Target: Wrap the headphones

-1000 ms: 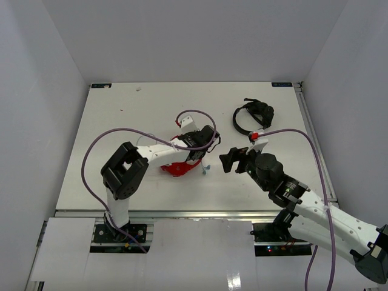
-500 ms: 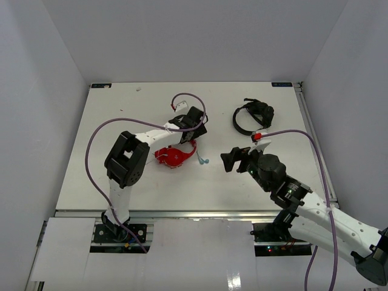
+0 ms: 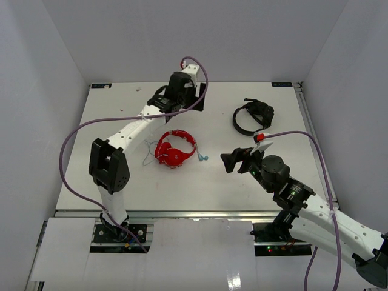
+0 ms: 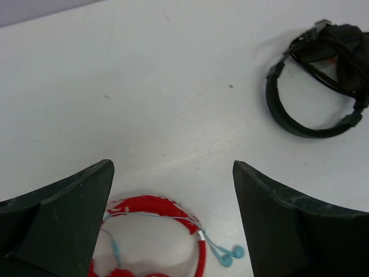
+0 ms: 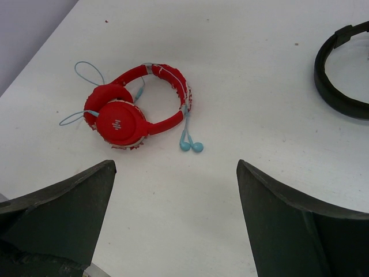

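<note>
1 bright red over-ear headphones (image 3: pixel 176 150) with thin pale blue cable (image 5: pixel 86 113), flat on white table (image 3: pixel 115 103), mid-table, apart from both tools. Left tool (image 4: pixel 173 165): spread, empty. Right tool (image 5: pixel 176 165): spread, empty. 1 black headphones (image 3: pixel 251 116), far right.

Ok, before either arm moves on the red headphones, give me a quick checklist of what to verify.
1. Left gripper open and empty: ok.
2. Right gripper open and empty: ok.
3. Red headphones lying free on the table, touched by neither gripper: ok.
4. Cable fully wrapped: not ok; loops lie loose beside the earcups and the cable end hangs off the headband.
5. Black headphones apart from the red pair: ok.
6. Wrapped turns tight on the headband: cannot tell.
</note>
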